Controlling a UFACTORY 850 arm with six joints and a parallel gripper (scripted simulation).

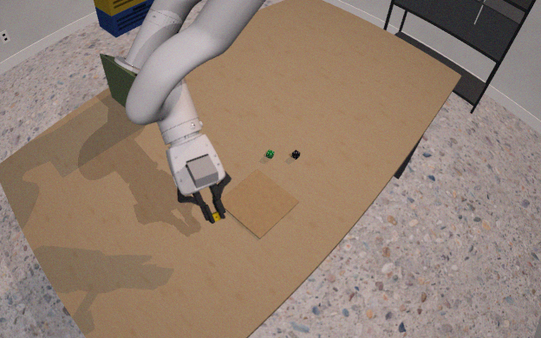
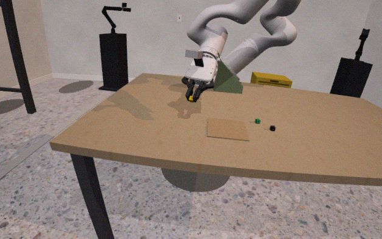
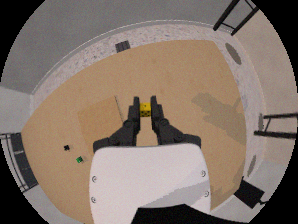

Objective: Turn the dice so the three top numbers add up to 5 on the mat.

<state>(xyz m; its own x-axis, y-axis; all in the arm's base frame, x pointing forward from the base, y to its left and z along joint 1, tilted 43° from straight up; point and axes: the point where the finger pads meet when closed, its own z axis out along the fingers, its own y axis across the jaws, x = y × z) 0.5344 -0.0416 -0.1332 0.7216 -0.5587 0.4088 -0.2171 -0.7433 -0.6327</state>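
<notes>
My gripper (image 1: 216, 217) (image 2: 191, 98) (image 3: 145, 103) is shut on a yellow die (image 1: 217, 217) (image 2: 191, 98) (image 3: 145, 110) and holds it above the table, tilted, beside the mat. The die's pips are too small to read surely. The square tan mat (image 1: 260, 204) (image 2: 228, 128) (image 3: 100, 117) lies flat with no die on it. A green die (image 1: 270, 154) (image 2: 258, 121) (image 3: 79, 160) and a black die (image 1: 296, 154) (image 2: 272, 128) (image 3: 67, 148) rest on the table off the mat, apart from each other. Their top numbers cannot be read.
The wooden table (image 1: 339, 108) (image 2: 150, 144) (image 3: 175, 65) carries the arm's green mount (image 1: 120, 82) (image 2: 228, 81) at its back side. A dark shelf rack (image 1: 456, 30) stands beyond the table. The arm's shadow falls on the table.
</notes>
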